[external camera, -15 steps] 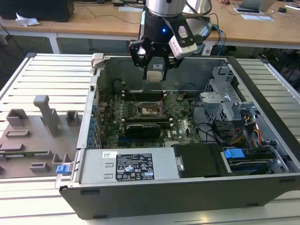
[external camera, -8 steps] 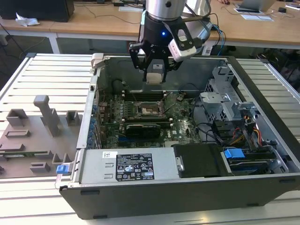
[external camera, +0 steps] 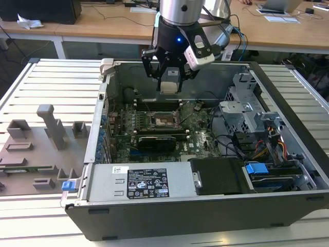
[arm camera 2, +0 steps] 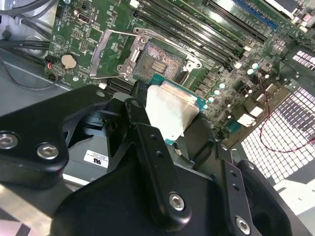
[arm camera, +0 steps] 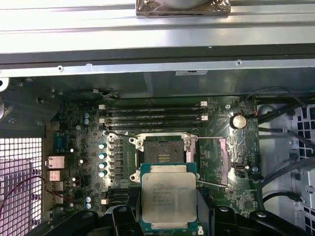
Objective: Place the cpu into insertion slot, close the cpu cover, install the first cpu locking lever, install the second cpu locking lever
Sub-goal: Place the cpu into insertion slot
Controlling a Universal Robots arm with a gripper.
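My gripper (external camera: 169,82) is shut on the cpu (external camera: 169,86), a small square chip with a silver-grey top, and holds it above the green motherboard (external camera: 198,141) inside the open computer case. In both wrist views the cpu (arm camera 2: 170,110) (arm camera: 169,199) hangs just short of the insertion slot (arm camera 2: 160,61) (arm camera: 161,150), whose brownish contact field lies bare. The cpu cover (arm camera 2: 133,55) is swung up at one side of the slot. Two thin wire locking levers (arm camera: 211,139) (arm camera 2: 101,51) stand released beside the slot. Black fingers (arm camera 2: 138,110) clamp the chip's edges.
The case walls (external camera: 103,103) ring the board. A power supply (external camera: 149,182) lies at the near side, and a drive cage (external camera: 247,110) with cables at the exterior view's right. A black expansion card (external camera: 157,141) and memory slots (arm camera: 155,113) flank the socket. Grey fixtures (external camera: 49,128) stand outside the case.
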